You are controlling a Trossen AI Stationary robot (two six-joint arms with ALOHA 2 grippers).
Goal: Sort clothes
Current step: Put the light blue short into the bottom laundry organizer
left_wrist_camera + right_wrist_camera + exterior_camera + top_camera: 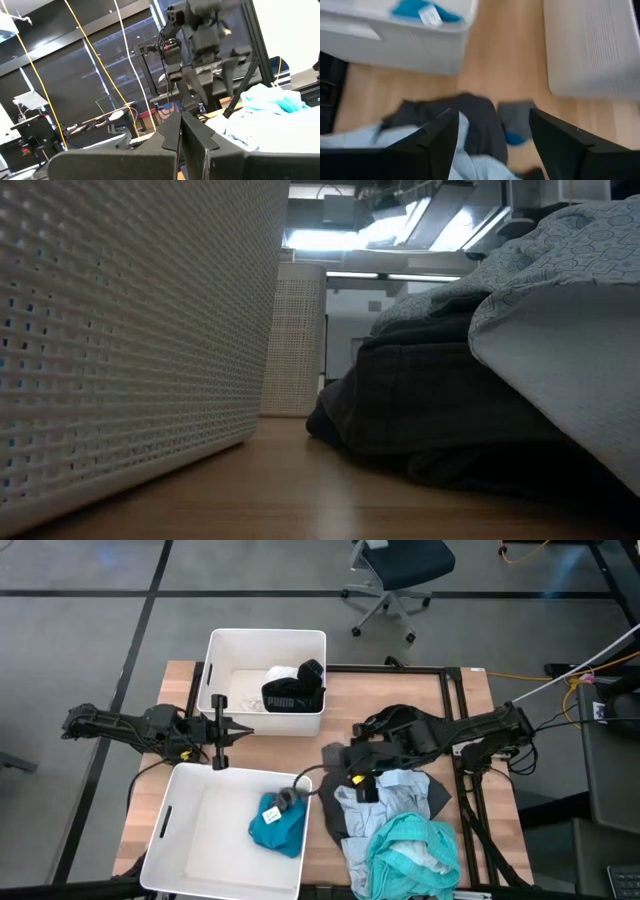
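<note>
On the near edge of the wooden counter point(330, 700), a heap of clothes point(400, 840) in teal, pale blue and dark grey lay at the right, beside a near white bin point(190, 840) holding a bright blue garment point(277, 827). Above the heap, the right end effector point(352, 772) hovered with its fingers spread wide and empty. Farther back, the left end effector point(222, 730) sat closed and empty between the bins, and the far bin point(225, 650) held a black PUMA garment point(293, 697).
</note>
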